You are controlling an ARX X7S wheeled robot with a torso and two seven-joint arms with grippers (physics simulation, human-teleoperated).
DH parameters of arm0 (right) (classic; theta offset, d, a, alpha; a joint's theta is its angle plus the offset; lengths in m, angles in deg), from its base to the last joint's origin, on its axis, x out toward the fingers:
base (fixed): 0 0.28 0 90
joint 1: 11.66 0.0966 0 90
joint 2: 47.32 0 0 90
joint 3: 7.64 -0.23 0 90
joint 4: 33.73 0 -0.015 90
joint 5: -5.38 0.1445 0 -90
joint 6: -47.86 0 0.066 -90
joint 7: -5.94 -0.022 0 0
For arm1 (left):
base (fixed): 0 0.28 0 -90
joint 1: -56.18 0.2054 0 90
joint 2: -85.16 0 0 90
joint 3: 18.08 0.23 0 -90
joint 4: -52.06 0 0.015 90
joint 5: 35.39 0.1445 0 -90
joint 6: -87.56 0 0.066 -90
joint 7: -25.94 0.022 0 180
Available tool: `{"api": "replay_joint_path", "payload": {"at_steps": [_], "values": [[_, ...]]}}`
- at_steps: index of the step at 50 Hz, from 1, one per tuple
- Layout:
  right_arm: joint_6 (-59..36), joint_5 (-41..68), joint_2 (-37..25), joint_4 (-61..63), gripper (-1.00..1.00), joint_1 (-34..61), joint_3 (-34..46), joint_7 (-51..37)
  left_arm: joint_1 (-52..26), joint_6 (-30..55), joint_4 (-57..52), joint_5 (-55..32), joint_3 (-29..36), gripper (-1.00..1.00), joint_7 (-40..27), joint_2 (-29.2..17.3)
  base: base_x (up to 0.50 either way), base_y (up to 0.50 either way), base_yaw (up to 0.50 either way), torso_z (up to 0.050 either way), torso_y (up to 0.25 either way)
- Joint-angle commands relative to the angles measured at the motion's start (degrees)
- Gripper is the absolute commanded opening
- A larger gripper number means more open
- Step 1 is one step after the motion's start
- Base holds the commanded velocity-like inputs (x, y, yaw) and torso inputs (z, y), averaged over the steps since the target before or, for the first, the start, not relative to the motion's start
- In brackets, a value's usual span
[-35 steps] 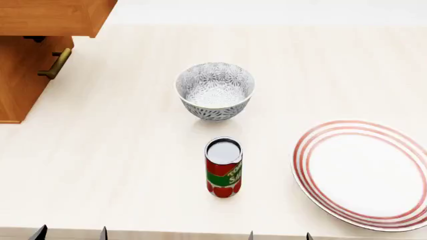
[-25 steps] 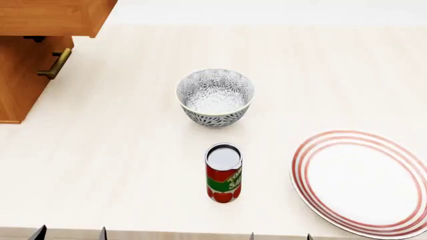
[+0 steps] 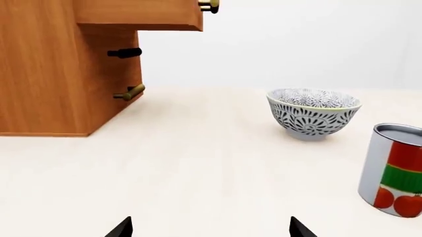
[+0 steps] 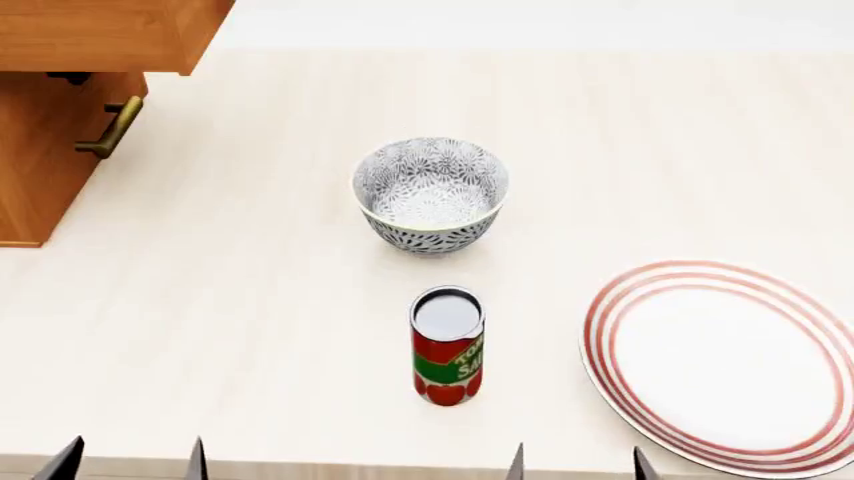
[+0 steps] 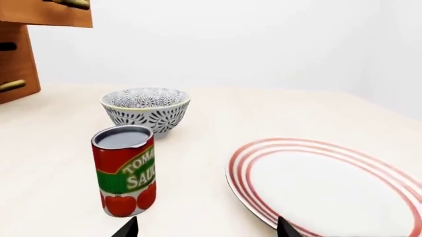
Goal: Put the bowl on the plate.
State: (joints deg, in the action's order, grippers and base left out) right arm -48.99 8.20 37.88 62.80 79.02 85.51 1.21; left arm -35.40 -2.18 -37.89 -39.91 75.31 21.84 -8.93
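The bowl (image 4: 430,194), white with a dense grey-black pattern, stands upright and empty on the pale table, near the middle; it also shows as the bowl (image 3: 313,113) and the bowl (image 5: 146,109) in the wrist views. The plate (image 4: 722,365), white with red rings, lies flat at the front right, and the plate (image 5: 326,183) shows in the right wrist view. My left gripper (image 4: 130,462) is open at the front edge, left of the can, holding nothing. My right gripper (image 4: 577,464) is open too, between can and plate. Only fingertips of each show.
A red tomato-sauce can (image 4: 447,345) stands upright between the bowl and the table's front edge. A wooden cabinet (image 4: 74,100) with a brass handle (image 4: 112,129) fills the back left corner. The table's front edge (image 4: 334,467) runs by the fingertips.
The bowl, can and plate moved slightly down the head view's picture, then held still. Both grippers' fingertips now reach a little further into view at the bottom edge.
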Motion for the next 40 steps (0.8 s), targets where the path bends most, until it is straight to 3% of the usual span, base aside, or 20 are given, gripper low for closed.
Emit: {"api": "replay_joint_path", "payload": {"at_steps": [1, 20, 40], "values": [[-5.95, 1.39, -1.81, 2.33, 1.0, 3.25, 0.1, -0.59, -2.51, 1.25, 0.61, -1.87, 0.44, 1.0, -0.43, -1.02, 0.0, 0.0, 0.0, 0.0, 0.0], [-15.95, 3.58, -4.21, 5.71, 1.0, 8.79, -2.96, -3.45, -8.06, 3.19, 1.38, -3.34, 0.58, 1.0, -2.12, -2.52, 0.0, 0.0, 0.0, 0.0, 0.0], [-19.08, 5.55, -6.45, 9.1, 1.0, 9.85, -3.67, -2.88, -7.05, 3.17, -1.6, -4.09, 1.26, 1.0, -3.38, -3.79, 0.0, 0.0, 0.0, 0.0, 0.0]]}}
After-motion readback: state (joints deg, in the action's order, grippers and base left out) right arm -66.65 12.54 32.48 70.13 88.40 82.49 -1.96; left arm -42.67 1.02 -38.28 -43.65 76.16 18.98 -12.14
